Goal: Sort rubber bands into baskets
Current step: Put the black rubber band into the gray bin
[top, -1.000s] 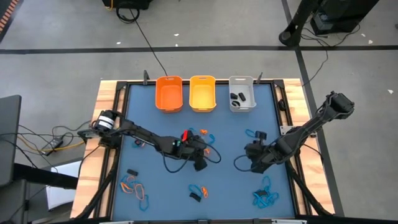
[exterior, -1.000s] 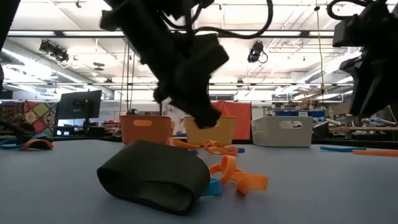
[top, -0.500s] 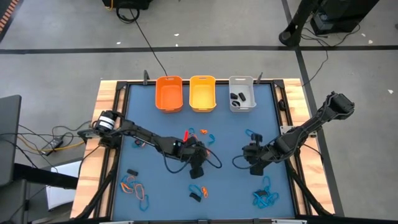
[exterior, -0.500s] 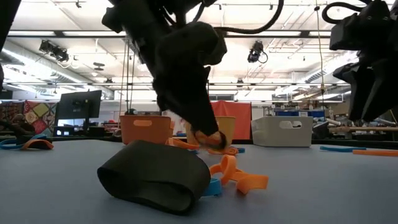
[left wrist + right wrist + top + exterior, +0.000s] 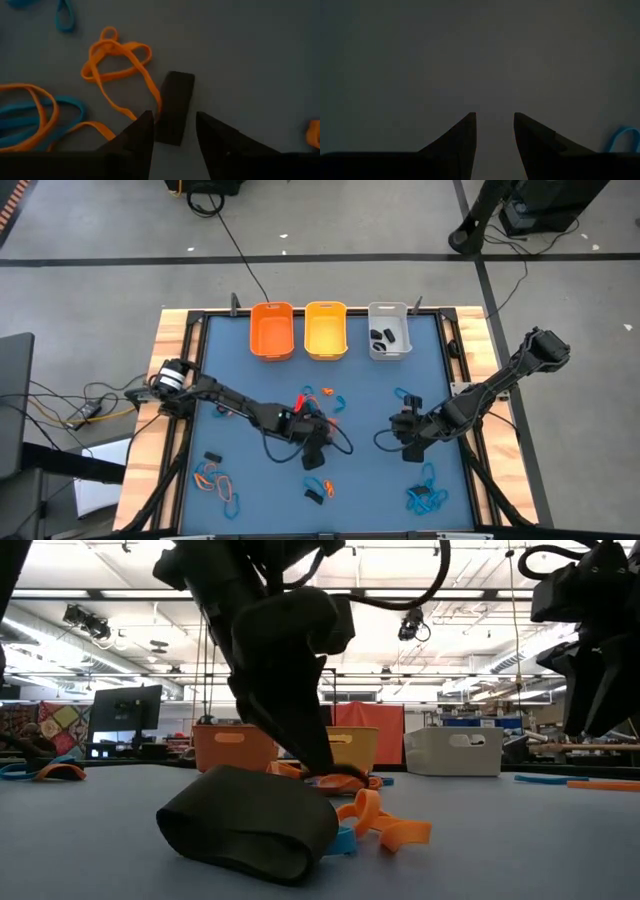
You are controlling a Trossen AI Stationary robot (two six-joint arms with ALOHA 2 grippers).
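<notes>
1. Sorting is looking barely begun: only the grey-white basket (image 5: 388, 343) is holding anything, two or perhaps three chunky black bands (image 5: 383, 335), while the orange basket (image 5: 271, 330) and the yellow-orange basket (image 5: 325, 328) are showing bare floors.

2. Baskets are numbering three, sitting side by side along the far edge of the blue tabletop (image 5: 365, 395).

3. Loose bands are lying in roughly five groups: an orange and blue tangle (image 5: 320, 397) near the middle, a blue loop (image 5: 404, 394) by the right arm, a blue heap (image 5: 424, 495) at the near right, an orange and blue heap (image 5: 215, 478) at the near left, and a black band (image 5: 174, 107) with an orange band (image 5: 117, 62) at the near middle. One more black band (image 5: 212, 456) is lying alone at the near left. Exact loop counts are not readable inside the tangles.

4. The left pincer (image 5: 173, 131) is hanging low with its fingers spread, straddling the black band without pinching it.

5. The right pincer (image 5: 495, 125) is hovering over bare tabletop, fingers spread and holding nothing.

6. By my judgement, nearly every band is waiting to be carried.
</notes>
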